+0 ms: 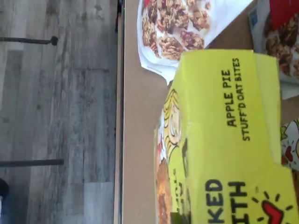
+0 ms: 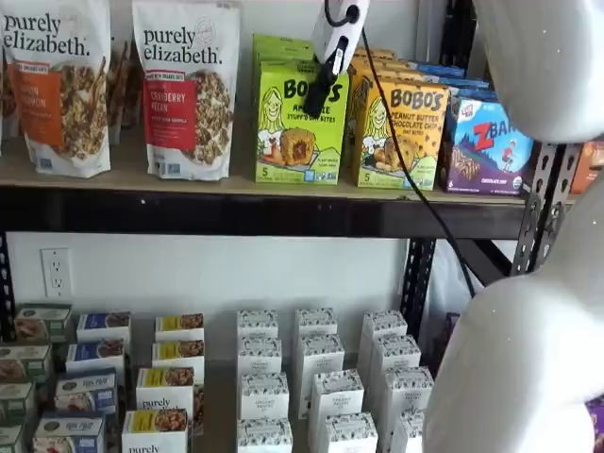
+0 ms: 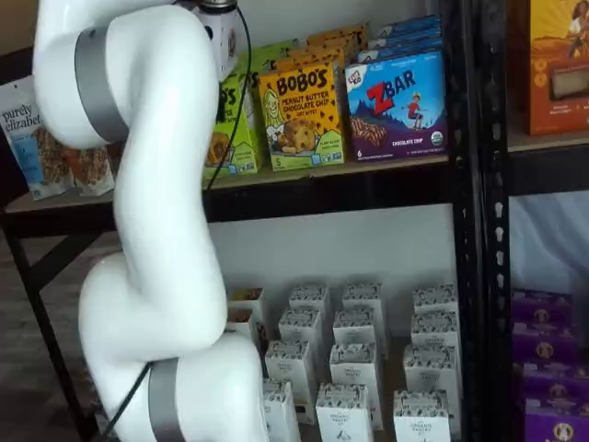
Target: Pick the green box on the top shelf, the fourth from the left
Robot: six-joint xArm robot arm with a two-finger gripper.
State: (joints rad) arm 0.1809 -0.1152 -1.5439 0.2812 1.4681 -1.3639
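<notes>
The gripper (image 2: 321,94), seen in the upper centre of a shelf view, has its black fingers closed on the top of the green Bobo's Apple Pie box (image 2: 300,123), which stands upright on the top shelf (image 2: 236,184) between a purely elizabeth granola bag (image 2: 185,87) on its left and the yellow-orange Bobo's peanut butter box (image 2: 401,132) on its right. To perform the extraction well, confirm the grip is firm, lift only enough to unload the base, then withdraw straight out over the black front beam. Avoid twisting, since both neighbours stand close alongside.
</notes>
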